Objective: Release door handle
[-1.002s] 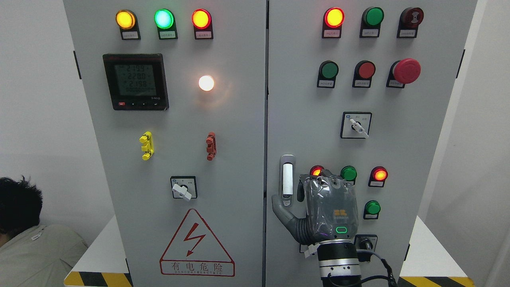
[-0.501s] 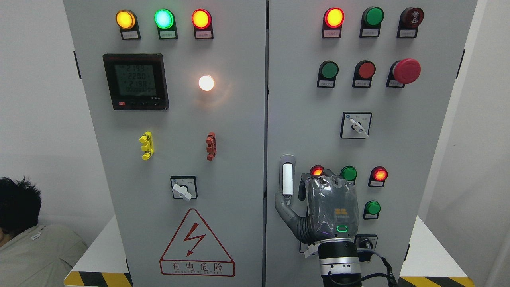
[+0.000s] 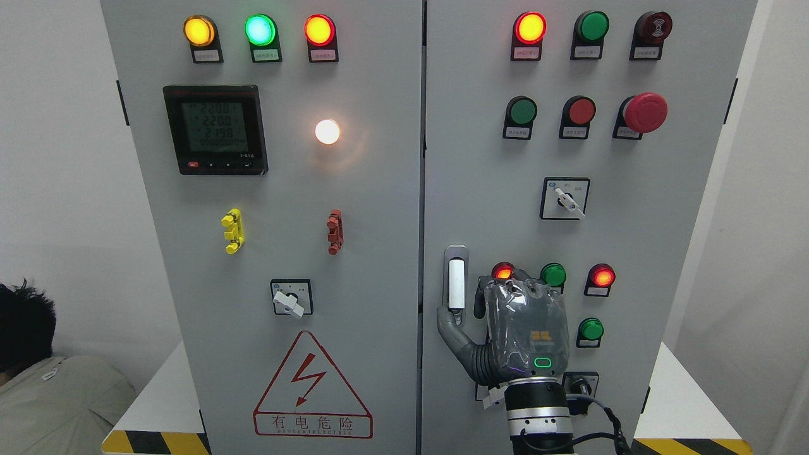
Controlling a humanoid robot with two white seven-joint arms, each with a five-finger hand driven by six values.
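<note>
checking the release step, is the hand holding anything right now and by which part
Nothing is clearly held. The right hand sits just right of the door handle, with only its thumb up against the handle's lower end; the other fingers are not wrapped around it.

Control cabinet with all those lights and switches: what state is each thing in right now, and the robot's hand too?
Door handle: flush in its recess, door shut.
Right hand: fingers curled, thumb by the handle's lower end, gripping nothing.
Left door's top lamps: amber, green, red, all lit.
White lamp: lit.
Meter: display on.
Emergency stop: cannot tell.
</note>
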